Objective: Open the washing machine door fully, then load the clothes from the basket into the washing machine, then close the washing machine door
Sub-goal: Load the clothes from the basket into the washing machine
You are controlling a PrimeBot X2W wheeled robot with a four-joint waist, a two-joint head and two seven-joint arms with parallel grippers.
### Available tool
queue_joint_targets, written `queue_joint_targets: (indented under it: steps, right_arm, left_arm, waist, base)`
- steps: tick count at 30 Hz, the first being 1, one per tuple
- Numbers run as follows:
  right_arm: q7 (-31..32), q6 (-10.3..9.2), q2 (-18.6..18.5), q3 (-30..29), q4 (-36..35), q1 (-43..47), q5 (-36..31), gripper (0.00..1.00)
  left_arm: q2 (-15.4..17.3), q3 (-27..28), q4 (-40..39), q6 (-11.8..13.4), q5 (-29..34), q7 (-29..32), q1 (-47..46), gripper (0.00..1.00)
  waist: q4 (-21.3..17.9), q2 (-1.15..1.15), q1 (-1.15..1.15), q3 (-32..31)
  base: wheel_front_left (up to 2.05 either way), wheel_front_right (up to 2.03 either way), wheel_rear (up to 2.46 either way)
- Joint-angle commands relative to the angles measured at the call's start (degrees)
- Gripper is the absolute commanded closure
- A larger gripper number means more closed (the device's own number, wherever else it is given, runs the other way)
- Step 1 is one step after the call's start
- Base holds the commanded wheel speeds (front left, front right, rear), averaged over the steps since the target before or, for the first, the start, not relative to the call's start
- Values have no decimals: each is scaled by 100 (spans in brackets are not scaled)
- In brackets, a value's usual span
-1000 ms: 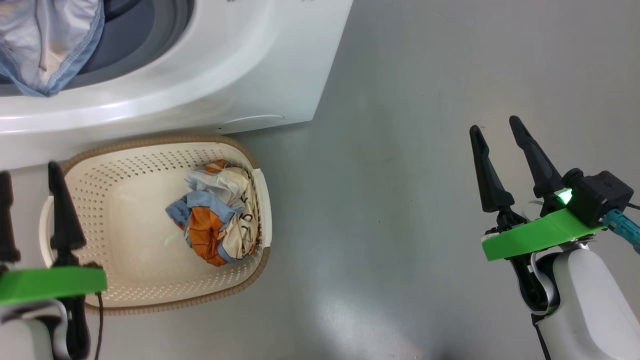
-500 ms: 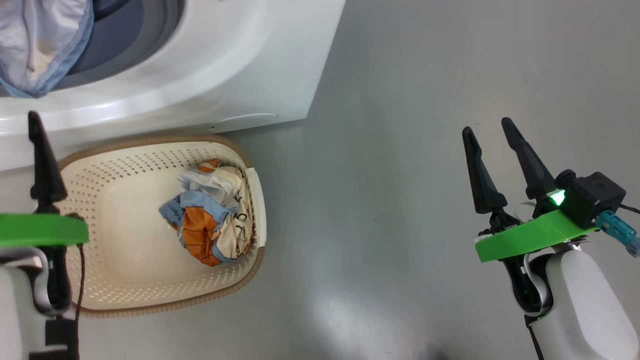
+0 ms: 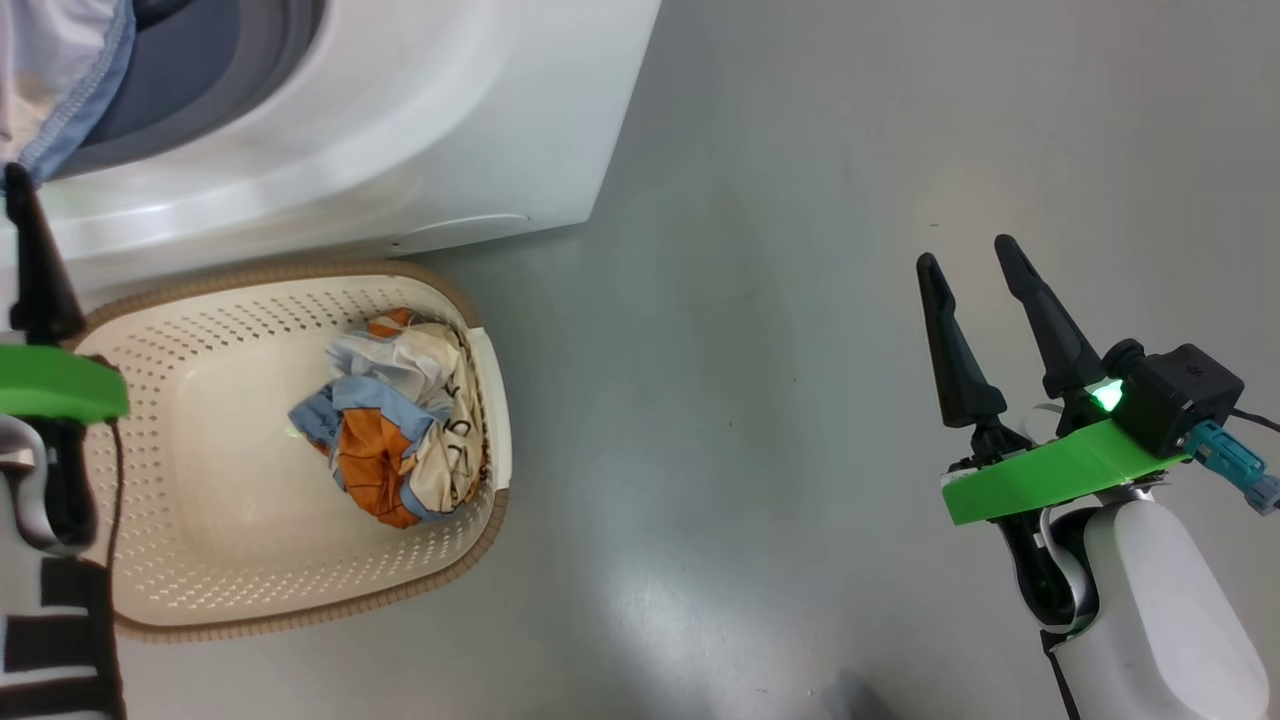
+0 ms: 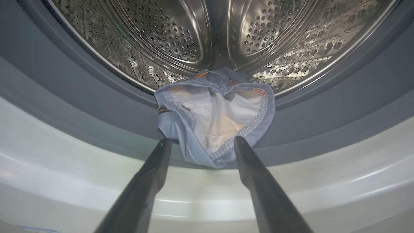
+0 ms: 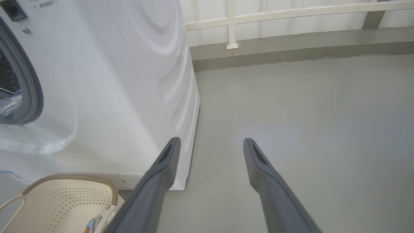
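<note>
The white washing machine (image 3: 400, 120) stands open, its steel drum (image 4: 161, 32) ringed by a grey gasket (image 4: 81, 97); the washing machine door is out of view. A light blue garment (image 4: 213, 119) hangs over the gasket's lower lip, half out of the drum. My left gripper (image 4: 202, 140) is open just in front of it, its tips beside the cloth's lower edge and holding nothing; one of its fingers (image 3: 35, 270) shows at the head view's left edge. A cream, blue and orange garment (image 3: 395, 415) lies in the basket (image 3: 300, 272). My right gripper (image 3: 965, 250) is open and empty over the floor.
The basket sits on the grey floor against the machine's front. Bare floor (image 5: 291, 113) stretches right of the machine to a low wall with a white railing (image 5: 231, 26). The machine's right corner (image 5: 190, 106) stands just left of my right gripper.
My left gripper has moved from beside the basket to the drum opening. The head camera has shifted, sliding the scene leftward. The right arm has barely moved.
</note>
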Motion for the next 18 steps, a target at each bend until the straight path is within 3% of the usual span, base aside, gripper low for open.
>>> queue_joint_targets:
  steps: [1, 12, 13, 14, 16, 18]
  right_arm:
    - [-42, 53, 18, 125, -129, 63, 48, 0]
    - [-42, 53, 44, 92, -145, 44, 44, 0]
    - [-42, 53, 45, 90, -146, 43, 42, 0]
    - [-42, 53, 45, 87, -148, 40, 41, 0]
    - [-42, 53, 47, 85, -150, 32, 37, 0]
    - [-42, 53, 47, 81, -157, 26, 36, 0]
  left_arm:
    - [263, 173, -40, 24, 26, -30, -73, 0]
    - [317, 251, 325, 48, 143, -30, -300, 0]
    - [318, 259, 346, 48, 150, -30, -314, 4]
    - [319, 267, 367, 48, 156, -30, -329, 22]
    - [322, 280, 402, 46, 169, -30, -358, 49]
    - [324, 289, 437, 44, 181, -30, -385, 60]
  waist:
    - [-20, 0, 0, 16]
    - [-70, 0, 0, 42]
    - [-70, 0, 0, 46]
    - [-71, 0, 0, 51]
    - [-75, 0, 0, 60]
    - [-80, 0, 0, 65]
  base:
    - [0, 0, 0]
    - [0, 0, 0]
    - [0, 0, 0]
    - [0, 0, 0]
    - [0, 0, 0]
    - [0, 0, 0]
